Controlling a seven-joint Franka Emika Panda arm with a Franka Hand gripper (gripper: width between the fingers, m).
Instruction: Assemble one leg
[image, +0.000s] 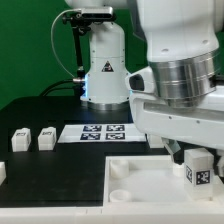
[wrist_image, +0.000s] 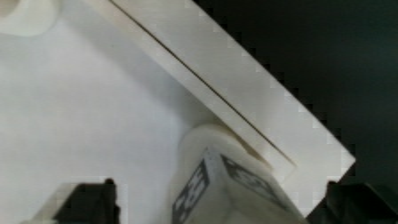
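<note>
A leg (image: 197, 170), a small white post with a black-and-white tag, stands upright at the near right corner of the large white panel (image: 140, 190). My gripper (image: 196, 160) is straight above it. In the wrist view the leg (wrist_image: 228, 185) lies between my two dark fingertips (wrist_image: 89, 203), next to the panel's raised edge (wrist_image: 214, 80). White panel shows between the leg and one finger, so the jaws stand open around it. My gripper (wrist_image: 214, 205) straddles the leg. Two more legs (image: 20, 139) (image: 46, 137) lie on the black table at the exterior view's left.
The marker board (image: 105, 131) lies flat behind the panel. Another white part (image: 2, 171) shows at the exterior view's left edge. The robot base (image: 103, 70) stands at the back. A panel socket (image: 120, 169) shows at the near left corner.
</note>
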